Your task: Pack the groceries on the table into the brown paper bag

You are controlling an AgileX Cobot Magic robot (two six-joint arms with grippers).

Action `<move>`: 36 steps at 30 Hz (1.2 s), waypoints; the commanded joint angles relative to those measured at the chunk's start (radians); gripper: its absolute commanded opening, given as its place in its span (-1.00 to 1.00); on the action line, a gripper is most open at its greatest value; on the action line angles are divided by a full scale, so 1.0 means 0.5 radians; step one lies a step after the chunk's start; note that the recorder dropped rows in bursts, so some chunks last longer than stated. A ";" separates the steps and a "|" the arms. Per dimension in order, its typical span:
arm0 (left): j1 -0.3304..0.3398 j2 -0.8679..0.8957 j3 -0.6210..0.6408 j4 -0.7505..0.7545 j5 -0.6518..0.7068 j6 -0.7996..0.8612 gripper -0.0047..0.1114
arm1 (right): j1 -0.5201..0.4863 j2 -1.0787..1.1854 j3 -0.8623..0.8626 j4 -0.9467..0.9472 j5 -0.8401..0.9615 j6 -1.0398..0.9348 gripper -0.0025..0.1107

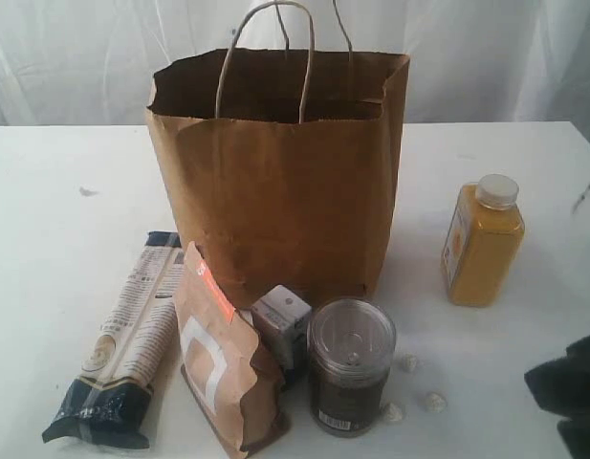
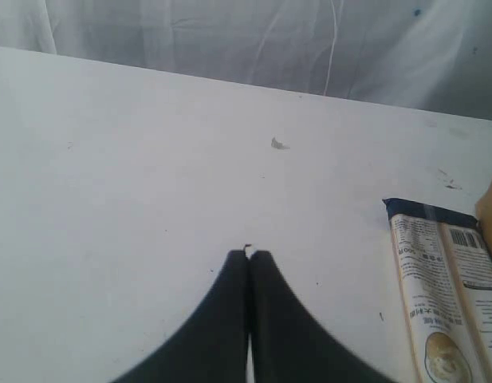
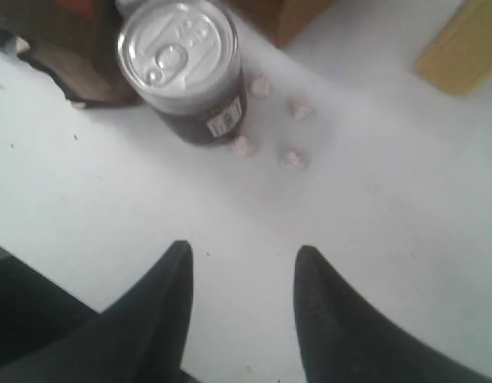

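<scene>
Black fingers on the right hand (image 3: 244, 254) are spread with nothing between them, just bare white counter (image 3: 373, 207) underneath. My guess is the pull-tab can (image 3: 182, 68) is the next pick. It stands upright, tab up, ahead of that hand and off its centreline toward the left arm's side, not touching it, with a few pale crumbs (image 3: 292, 158) beside it. The right arm is clearly the closer one. The left hand (image 2: 249, 257) is pinched shut on nothing, near the pasta packet (image 2: 441, 295). The brown paper bag (image 1: 285, 182) stands open mid-counter behind the can.
</scene>
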 commanded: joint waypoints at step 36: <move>-0.015 -0.009 0.008 -0.007 -0.006 -0.005 -0.92 | -0.157 1.446 0.323 -0.115 -1.189 -0.156 -0.16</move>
